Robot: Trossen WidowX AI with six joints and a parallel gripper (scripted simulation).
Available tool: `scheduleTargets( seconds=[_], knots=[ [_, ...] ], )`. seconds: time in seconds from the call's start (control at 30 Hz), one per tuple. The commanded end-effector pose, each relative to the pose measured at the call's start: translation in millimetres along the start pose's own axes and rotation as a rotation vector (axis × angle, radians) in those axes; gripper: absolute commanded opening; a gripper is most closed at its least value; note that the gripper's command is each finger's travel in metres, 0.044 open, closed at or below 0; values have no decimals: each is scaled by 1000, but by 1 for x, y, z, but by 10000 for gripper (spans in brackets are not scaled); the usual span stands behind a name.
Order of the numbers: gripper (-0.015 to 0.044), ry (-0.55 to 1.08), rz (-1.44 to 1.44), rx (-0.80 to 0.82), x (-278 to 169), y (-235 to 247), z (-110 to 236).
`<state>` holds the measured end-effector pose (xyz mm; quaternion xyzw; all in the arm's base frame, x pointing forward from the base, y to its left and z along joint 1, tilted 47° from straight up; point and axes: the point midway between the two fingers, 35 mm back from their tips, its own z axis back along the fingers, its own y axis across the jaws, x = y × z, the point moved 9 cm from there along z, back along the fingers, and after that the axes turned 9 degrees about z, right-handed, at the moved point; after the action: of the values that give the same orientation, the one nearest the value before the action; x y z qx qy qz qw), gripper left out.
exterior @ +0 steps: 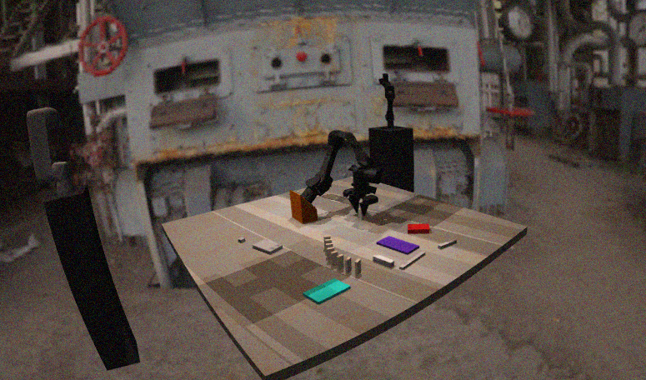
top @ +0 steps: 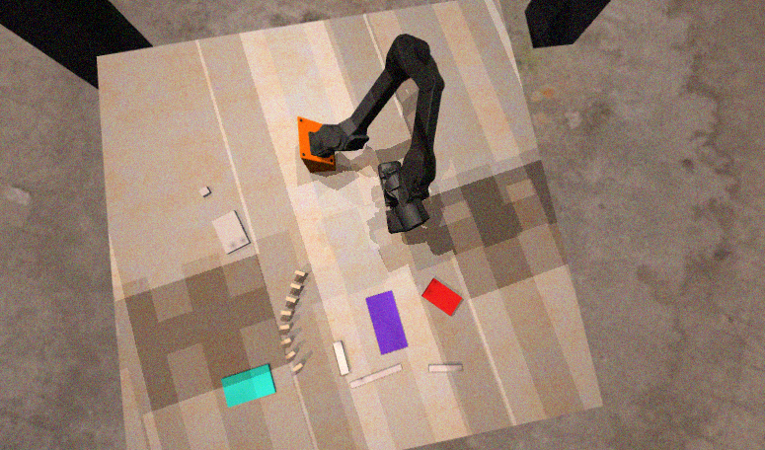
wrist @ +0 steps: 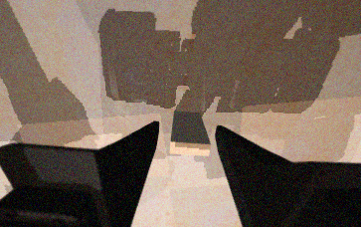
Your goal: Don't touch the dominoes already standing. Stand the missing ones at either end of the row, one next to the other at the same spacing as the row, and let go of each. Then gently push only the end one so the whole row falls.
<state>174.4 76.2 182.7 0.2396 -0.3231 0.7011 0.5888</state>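
Gripper part-open over the loose domino, which stands between the fingers with a gap showing on either side, well apart from the row; no grip yet, by my reading. Eight standing dominoes hold a curved line, all upright, and neither end shows a piece being set. Left to do, as I judge it: grasp, carry, place and release each missing piece, then the end push; total missing, cannot tell.
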Motion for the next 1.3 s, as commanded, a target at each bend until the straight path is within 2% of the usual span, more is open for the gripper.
scheduleTargets(
  seconds=[0.0, 0.03, 0.4, 0.5, 0.83, 1.07, 1.27],
  knots=[
    [125, 5, -3, -1, 0, 0, 0],
    [107, 5, -3, -1, 0, 0, 0],
    [107, 9, -5, -6, 0, -1, 3],
    [107, 32, -15, -29, 0, -3, 21],
    [107, 130, -88, -147, 15, 15, 124],
    [107, 134, -105, -154, 16, 17, 131],
    [107, 135, -504, -122, -31, -25, 142]
  ],
)
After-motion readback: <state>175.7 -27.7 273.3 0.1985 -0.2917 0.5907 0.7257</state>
